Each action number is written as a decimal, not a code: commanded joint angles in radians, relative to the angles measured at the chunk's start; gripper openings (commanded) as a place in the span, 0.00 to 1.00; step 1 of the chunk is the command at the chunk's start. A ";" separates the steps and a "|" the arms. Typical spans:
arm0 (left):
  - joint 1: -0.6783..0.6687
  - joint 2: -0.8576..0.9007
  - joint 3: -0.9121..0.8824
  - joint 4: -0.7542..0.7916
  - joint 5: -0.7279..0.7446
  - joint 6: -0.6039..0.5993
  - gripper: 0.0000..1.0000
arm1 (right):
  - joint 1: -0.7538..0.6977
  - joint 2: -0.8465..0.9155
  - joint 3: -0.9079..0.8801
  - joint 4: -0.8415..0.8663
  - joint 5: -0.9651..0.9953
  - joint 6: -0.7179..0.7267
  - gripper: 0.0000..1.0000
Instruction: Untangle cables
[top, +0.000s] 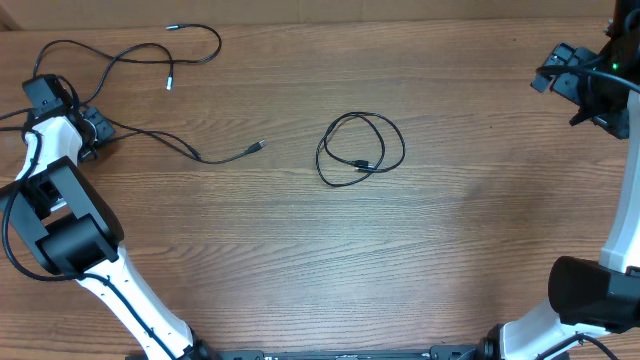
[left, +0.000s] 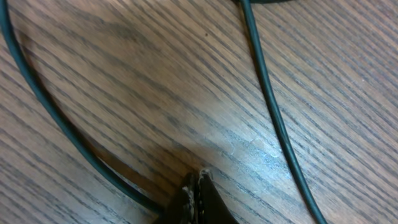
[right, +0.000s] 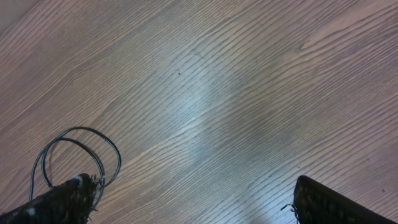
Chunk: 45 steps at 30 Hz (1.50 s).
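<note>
Wide wooden bench (top: 330, 260), viewed from above. Towards 10 o'clock, loose cables (top: 200, 158) sprawled in long open curves, seemingly crossing in a place or two near the left arm, with silvery plug tips (top: 169, 82) lying apart from one another. Near the centre, a shade towards 1 o'clock, a coiled bundle (top: 360, 164) of thin black cable, looped over itself several times and well apart from the sprawl. At 9 o'clock, left pincer (top: 95, 130) low over the bench, pressed together right beside a strand; impossible to tell whether nipping that strand. At 2 o'clock, right pincer (top: 557, 80) spread wide, holding nothing, far from both groups.

Judged partly done: sprawl drawn out into nearly separate strands, though not fully free of overlaps. Left to do, by the look of it: opening out the central coil, touched by neither pincer, and parting the last crossings at 10 o'clock.
</note>
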 joint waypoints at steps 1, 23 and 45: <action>0.012 0.002 0.034 0.003 -0.014 0.017 0.04 | -0.003 -0.010 -0.006 0.002 0.007 -0.001 1.00; 0.137 0.041 0.015 -0.076 -0.094 0.042 0.04 | -0.003 -0.010 -0.006 0.002 0.006 -0.001 1.00; 0.216 -0.030 0.054 -0.199 -0.143 -0.104 0.04 | -0.003 -0.010 -0.006 0.002 0.007 0.000 1.00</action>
